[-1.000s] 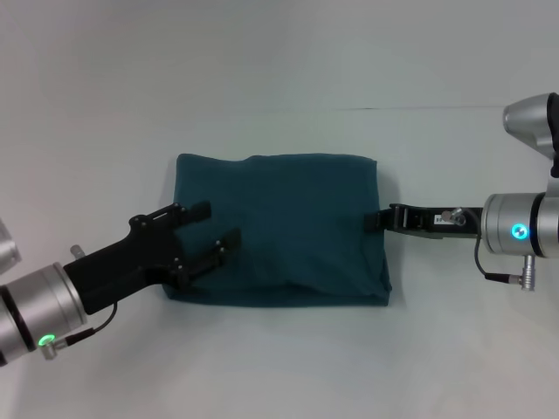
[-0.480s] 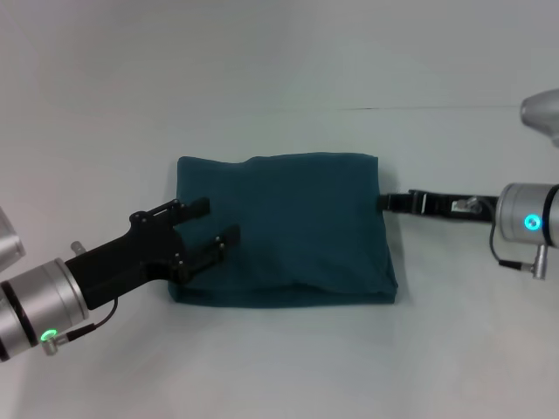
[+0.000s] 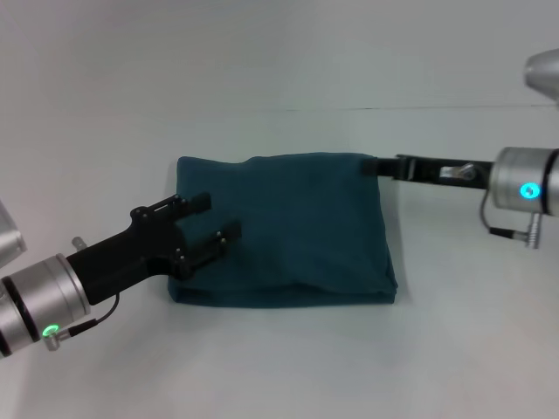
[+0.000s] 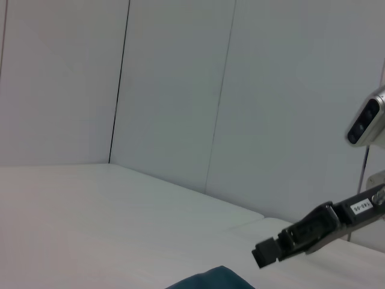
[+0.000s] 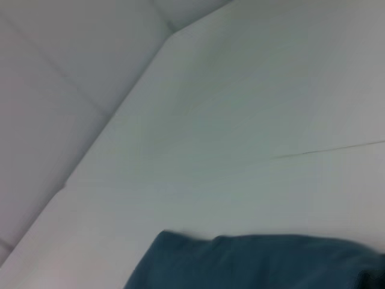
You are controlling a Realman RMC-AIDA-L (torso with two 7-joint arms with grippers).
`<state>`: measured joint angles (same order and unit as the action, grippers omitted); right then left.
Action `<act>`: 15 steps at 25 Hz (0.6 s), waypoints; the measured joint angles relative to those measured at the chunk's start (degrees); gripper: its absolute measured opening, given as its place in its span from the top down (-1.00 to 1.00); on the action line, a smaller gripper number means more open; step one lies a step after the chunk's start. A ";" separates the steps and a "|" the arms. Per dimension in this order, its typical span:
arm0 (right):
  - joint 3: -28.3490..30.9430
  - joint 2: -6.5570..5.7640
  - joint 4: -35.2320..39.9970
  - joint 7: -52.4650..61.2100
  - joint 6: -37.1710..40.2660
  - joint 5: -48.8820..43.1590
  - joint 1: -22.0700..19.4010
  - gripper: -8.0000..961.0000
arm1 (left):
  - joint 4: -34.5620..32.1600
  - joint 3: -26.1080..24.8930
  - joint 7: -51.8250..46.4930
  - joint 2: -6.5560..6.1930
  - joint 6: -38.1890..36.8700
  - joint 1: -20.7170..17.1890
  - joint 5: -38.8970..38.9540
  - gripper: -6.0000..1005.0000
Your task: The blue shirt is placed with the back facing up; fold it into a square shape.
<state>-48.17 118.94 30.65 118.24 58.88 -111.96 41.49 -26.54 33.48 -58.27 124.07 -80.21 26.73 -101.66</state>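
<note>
Since the earlier head frames, the right gripper [image 3: 371, 164] has travelled from the middle of the garment's right edge to its far right corner, while the left gripper [image 3: 212, 225] has barely shifted. The shirt's outline is almost unchanged.

The dark teal-blue, soft short-sleeved shirt [image 3: 293, 227] lies at the centre of the plain white table [image 3: 279, 367], already folded into a compact, near-square bundle. No lettering shows on the upper face. Its near edge is thick and rounded, indicating several layers stacked there; the far edge is slightly wavy, with a small dip left of centre. The right side flares outward toward the near corner, so the shape is not perfectly square.

The left gripper sits over the shirt's left portion with its two black fingers [image 3: 229, 234] spread apart and nothing between them. I judge it is placed there to steady or flatten the layers, though contact with the cloth cannot be confirmed.

The right gripper's slim black tip hovers above the far right corner. Whether its fingers are parted cannot be told, but it is not pinching cloth. I judge it is positioned to trim or tuck that corner. It also appears in the left wrist view [image 4: 283, 244], just beyond a sliver of teal cloth [image 4: 210, 280].

The right wrist view shows only the shirt's far edge [image 5: 252, 262] against the table.
</note>
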 joint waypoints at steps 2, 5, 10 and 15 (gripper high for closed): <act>-0.95 0.39 -1.15 -1.43 -0.07 -0.06 1.06 0.11 | 0.00 0.00 0.00 0.03 0.05 0.09 0.00 -0.29; -2.15 0.81 -3.85 -3.57 -0.58 0.00 2.95 0.43 | 0.00 0.00 -0.05 0.04 0.20 0.18 0.00 -0.29; -2.66 1.06 -9.01 -7.01 -3.60 -0.11 6.12 0.80 | 0.04 0.00 -0.16 0.14 0.37 0.43 0.00 -0.29; -6.63 1.29 -11.66 -7.78 -9.62 -0.06 7.82 0.96 | 0.08 0.00 -0.64 0.21 0.46 0.83 -0.01 -0.29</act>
<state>-54.81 120.23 18.99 110.46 49.27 -112.02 49.31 -26.45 33.48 -58.90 124.29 -79.74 27.56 -101.67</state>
